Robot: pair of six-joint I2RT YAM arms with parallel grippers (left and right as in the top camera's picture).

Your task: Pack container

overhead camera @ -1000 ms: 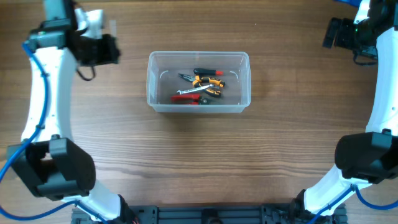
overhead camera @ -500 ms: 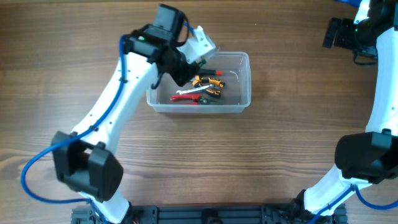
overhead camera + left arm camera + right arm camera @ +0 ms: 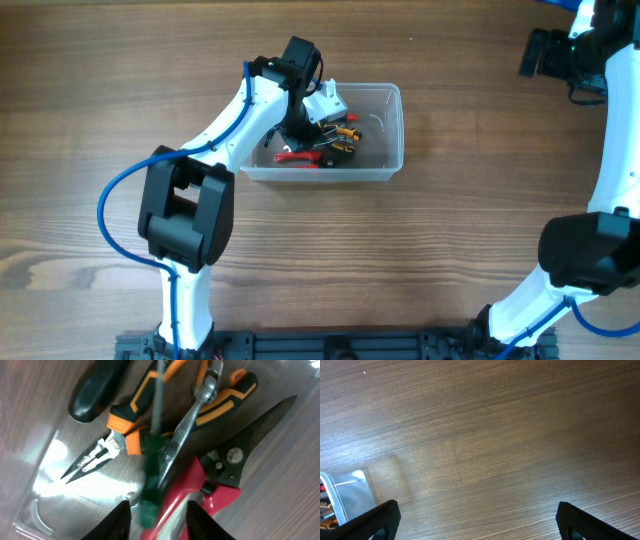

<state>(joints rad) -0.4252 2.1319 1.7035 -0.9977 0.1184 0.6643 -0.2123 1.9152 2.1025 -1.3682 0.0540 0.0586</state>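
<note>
The container is a clear plastic tub at mid-table holding hand tools. My left gripper reaches down into it. In the left wrist view the left gripper is open, its fingers either side of a blurred green-handled screwdriver and the red-handled snips, touching neither. Orange-and-black needle-nose pliers and a black handle lie beyond. My right gripper is far off at the back right, wide open and empty over bare wood. A corner of the container shows in the right wrist view.
The wooden table surrounds the tub. The left arm stretches across the tub's left wall. The tools are piled over one another in the tub's middle.
My left arm swung from the far left of the table to the container and dropped its gripper among the tools. The right arm has not moved.
</note>
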